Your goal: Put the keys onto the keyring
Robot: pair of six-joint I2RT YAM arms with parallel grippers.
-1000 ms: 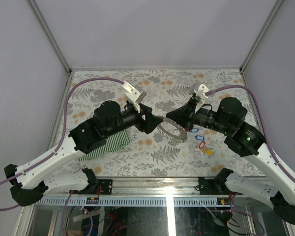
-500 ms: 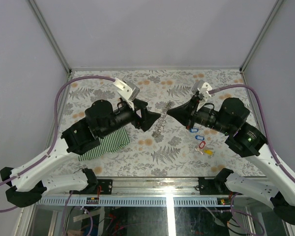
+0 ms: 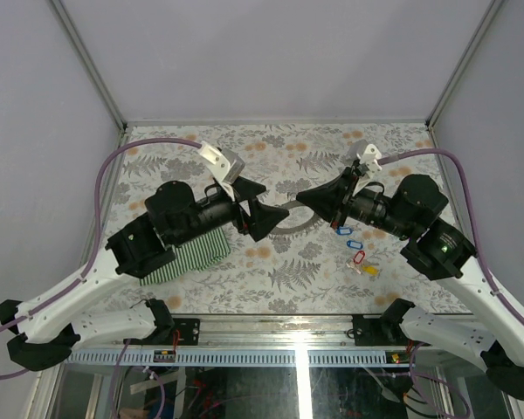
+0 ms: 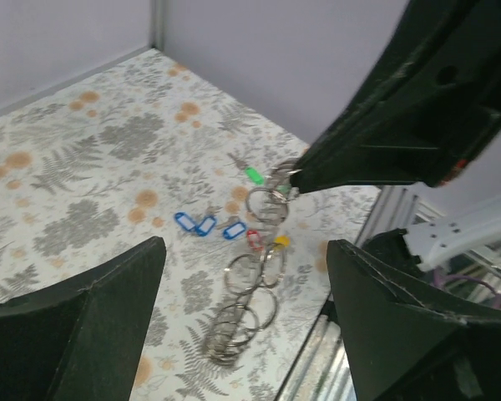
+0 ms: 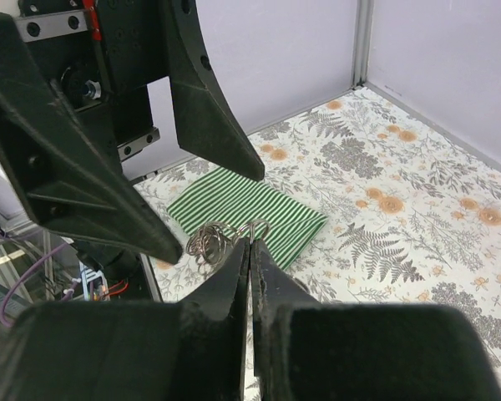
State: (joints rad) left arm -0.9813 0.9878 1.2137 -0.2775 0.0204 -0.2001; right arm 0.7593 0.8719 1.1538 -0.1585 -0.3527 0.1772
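Nearest my bases, on the right of the surface [image 3: 288, 148], the keys lie loose in a short row that slants away to the left: the yellow key [image 3: 368, 270] first, then the red key [image 3: 359, 257], then a blue key [image 3: 354, 243]. All of them lie flat and apart from the ring. On the left, partly under my left arm, lies a green striped cloth [image 3: 196, 253].

Farther in, over the middle of the surface, my two pincers face each other tip to tip. My left pincer [image 3: 272, 209] stands wide open, its two fingers well apart with nothing touching either one.

My right pincer [image 5: 250, 242] is fully closed, and its tips pinch the top of the keyring [image 4: 255, 271]. The ring hangs from that pinch as a stretched string of silvery coils. Its long axis runs downward from my right tips toward the surface, just in front of the gap in my left pincer and not touching it. I cannot tell whether its lower end reaches the surface.

From the left wrist, a green key [image 4: 253, 175] shows just beside the top of the ring. I cannot tell whether it touches the ring.
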